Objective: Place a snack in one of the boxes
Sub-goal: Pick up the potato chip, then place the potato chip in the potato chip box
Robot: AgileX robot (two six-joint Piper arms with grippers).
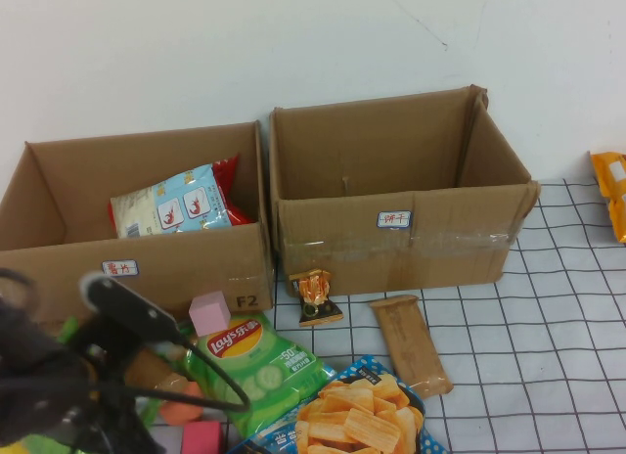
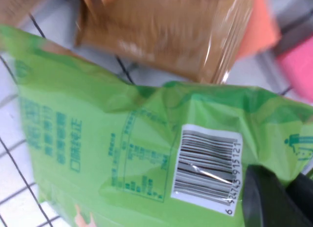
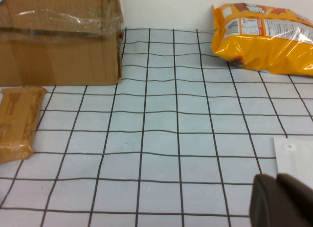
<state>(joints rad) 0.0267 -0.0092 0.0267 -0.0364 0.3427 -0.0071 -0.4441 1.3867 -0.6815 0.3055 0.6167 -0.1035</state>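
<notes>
Two open cardboard boxes stand at the back. The left box [image 1: 147, 268] holds a light blue and red snack bag [image 1: 176, 204]; the right box [image 1: 411, 244] shows nothing inside. A green Lay's bag [image 1: 259, 361], a brown bar [image 1: 411, 341], a small orange snack [image 1: 315, 295] and a blue chip bag [image 1: 357, 415] are in front. My left gripper [image 2: 281, 197] is shut, holding the green bag [image 2: 122, 153] with a barcode. Its arm [image 1: 59, 376] is at the front left. My right gripper [image 3: 281, 200] is shut and empty over the checked cloth.
A pink cube [image 1: 208, 312] and more pink and orange pieces [image 1: 196, 434] lie near the left arm. An orange bag [image 1: 611, 190] lies at the far right, also in the right wrist view [image 3: 264, 34]. A white card [image 3: 293, 156] lies by the right gripper.
</notes>
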